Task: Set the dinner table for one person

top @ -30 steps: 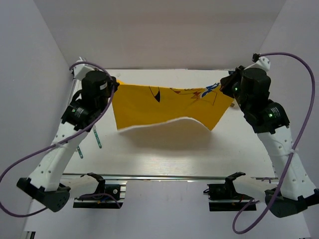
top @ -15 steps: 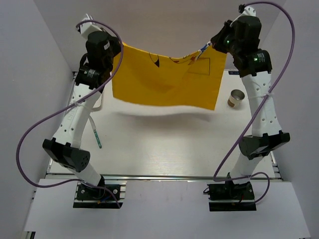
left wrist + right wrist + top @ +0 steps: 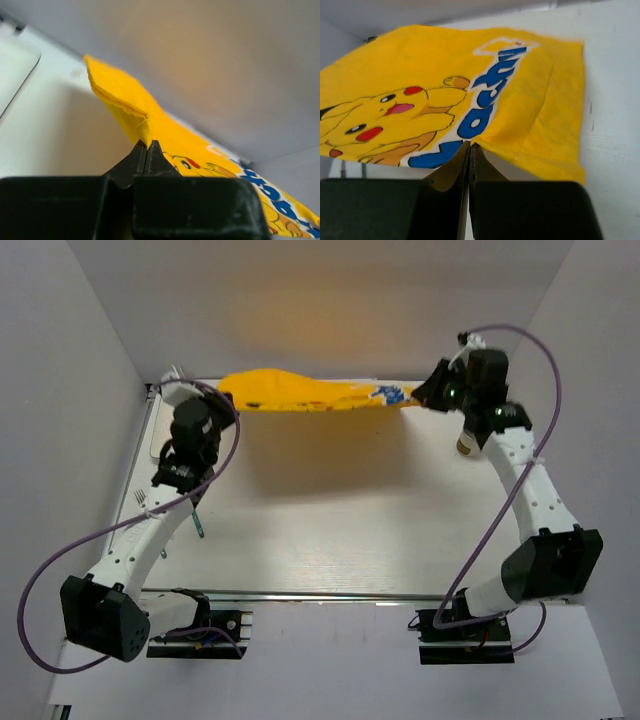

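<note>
The yellow cartoon-printed placemat [image 3: 305, 393] is stretched in the air above the white dinner table [image 3: 330, 530], between my two grippers. My left gripper [image 3: 224, 392] is shut on its left corner; in the left wrist view the fingertips [image 3: 146, 145] pinch a fold of the placemat [image 3: 125, 102]. My right gripper [image 3: 416, 400] is shut on its right corner; in the right wrist view the fingertips [image 3: 471, 146] pinch the edge of the placemat [image 3: 420, 100] by the blue lettering.
A small cup [image 3: 467, 445] stands at the far right, partly behind the right arm. A white plate [image 3: 153, 430] lies at the far left edge, also in the left wrist view [image 3: 15, 70]. A fork [image 3: 142, 502] and a thin utensil [image 3: 200, 525] lie at the left.
Both arms have reached far forward and come down. The placemat, held high and hanging a moment ago, is now lower but still stretched in the air above the table.
</note>
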